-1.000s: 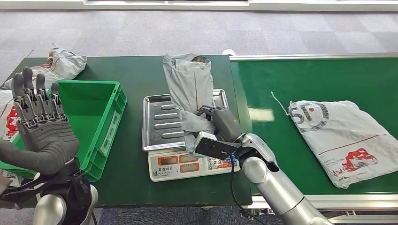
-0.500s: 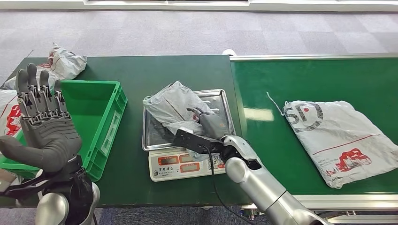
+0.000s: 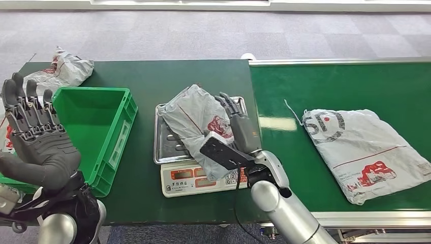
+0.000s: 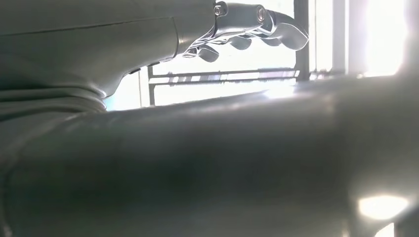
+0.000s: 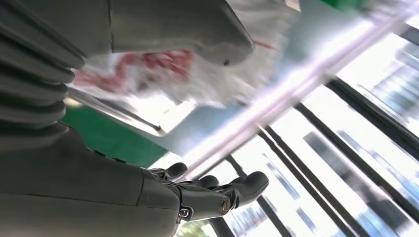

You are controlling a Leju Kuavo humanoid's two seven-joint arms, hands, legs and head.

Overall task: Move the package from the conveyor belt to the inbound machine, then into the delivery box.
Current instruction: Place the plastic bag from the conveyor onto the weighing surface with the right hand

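Note:
A grey package [image 3: 195, 119] with red print lies crumpled on the steel tray [image 3: 163, 148] of the inbound scale [image 3: 189, 179], overhanging its front edge. My right hand [image 3: 238, 129] lies along the package's right side, raised just clear of it, with fingers stretched straight away from me and thumb apart. In the right wrist view the fingers [image 5: 217, 193] are spread and the blurred package [image 5: 163, 69] sits beyond the thumb, not gripped. My left hand [image 3: 38, 145] is raised, palm open, in front of the green delivery box [image 3: 109, 127], which holds nothing I can see.
A second grey package [image 3: 358, 147] lies flat on the green conveyor belt [image 3: 330, 86] at the right. More grey bags [image 3: 63, 68] sit at the table's far left, behind the box. The dark green table [image 3: 152, 76] runs between box and scale.
The package went from upright in my right hand to lying on the scale tray, and that hand's fingers have straightened beside it. The conveyor package slid slightly left. My left hand barely moved.

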